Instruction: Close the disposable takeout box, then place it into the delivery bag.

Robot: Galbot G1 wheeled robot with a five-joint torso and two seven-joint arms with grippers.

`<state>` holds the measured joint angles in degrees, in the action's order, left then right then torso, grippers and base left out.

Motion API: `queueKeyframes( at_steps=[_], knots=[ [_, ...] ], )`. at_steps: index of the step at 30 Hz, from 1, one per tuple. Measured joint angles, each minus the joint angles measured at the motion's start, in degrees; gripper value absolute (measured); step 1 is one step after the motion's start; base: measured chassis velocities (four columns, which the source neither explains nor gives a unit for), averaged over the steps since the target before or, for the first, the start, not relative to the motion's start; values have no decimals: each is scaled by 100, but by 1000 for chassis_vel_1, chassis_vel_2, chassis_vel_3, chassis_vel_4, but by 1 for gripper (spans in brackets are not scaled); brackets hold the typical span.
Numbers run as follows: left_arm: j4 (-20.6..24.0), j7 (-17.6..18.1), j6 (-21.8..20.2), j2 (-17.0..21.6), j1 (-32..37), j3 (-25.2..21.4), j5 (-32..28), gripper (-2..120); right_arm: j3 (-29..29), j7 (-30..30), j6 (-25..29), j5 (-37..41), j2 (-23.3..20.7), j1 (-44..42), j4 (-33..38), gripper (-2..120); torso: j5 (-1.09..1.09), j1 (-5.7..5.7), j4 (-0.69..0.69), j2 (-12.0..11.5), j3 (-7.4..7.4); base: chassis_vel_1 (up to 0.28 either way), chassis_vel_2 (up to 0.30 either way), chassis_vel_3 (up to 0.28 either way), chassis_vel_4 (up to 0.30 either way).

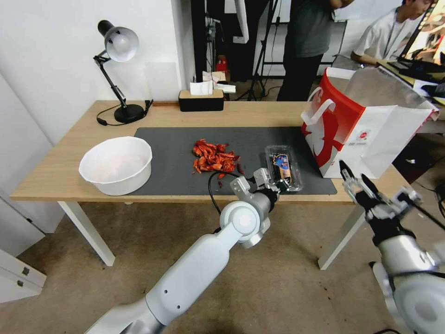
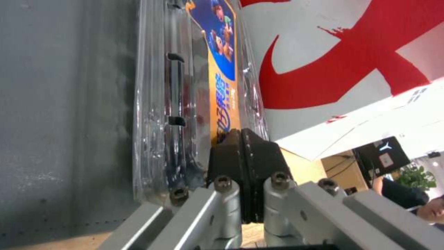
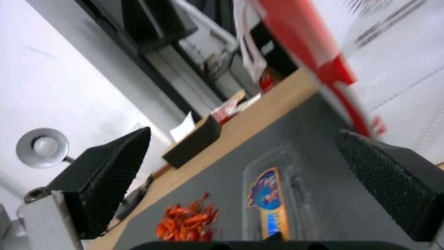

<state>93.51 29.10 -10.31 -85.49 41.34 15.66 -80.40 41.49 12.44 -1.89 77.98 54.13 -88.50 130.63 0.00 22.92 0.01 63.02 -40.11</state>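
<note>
Left hand [image 1: 278, 182] touches takeout box's [image 1: 283, 163] near end.

Light wooden table [image 1: 60, 171] on white legs, big dark grey mat [image 1: 181, 171] across it, plus a black desk lamp [image 1: 118, 74], black tissue box [image 1: 201, 99], white round bowl [image 1: 116, 164] half on the mat, and red-and-white paper bag [image 1: 366, 130].

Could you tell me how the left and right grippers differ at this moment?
The left gripper has its pads pressed together at the near end of the takeout box; the right gripper is spread wide. The left reaches over the table; the right hangs off its front edge, near the delivery bag.
</note>
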Motion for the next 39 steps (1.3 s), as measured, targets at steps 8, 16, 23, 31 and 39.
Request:
queueKeyframes(
  at_steps=[8,16,23,31,39],
  knots=[
    [-48,-9,27,-17,-8,11,-2,0,-630,265,-301,740,-346,963,-524,100,0,0,-1,0,0,0,0,0,0],
    [-99,-12,33,-27,-48,14,-11,0,-1026,790,-1069,1584,-609,2021,-1071,100,0,-1,0,1,0,0,0,0,0],
    [-167,-30,53,-67,-54,35,-4,0,-1421,1363,-1812,1889,-766,2905,-1654,100,0,-1,-1,1,0,0,0,0,0],
    [-216,-36,80,-108,-52,54,10,0,-2178,1634,-2445,1863,-798,3654,-2355,100,-1,-1,0,1,1,0,0,0,0],
    [-235,-42,93,-95,-50,35,13,0,-2556,1901,-2856,1835,-711,4111,-2644,100,-1,-1,-2,1,1,0,0,0,0]
  ],
)
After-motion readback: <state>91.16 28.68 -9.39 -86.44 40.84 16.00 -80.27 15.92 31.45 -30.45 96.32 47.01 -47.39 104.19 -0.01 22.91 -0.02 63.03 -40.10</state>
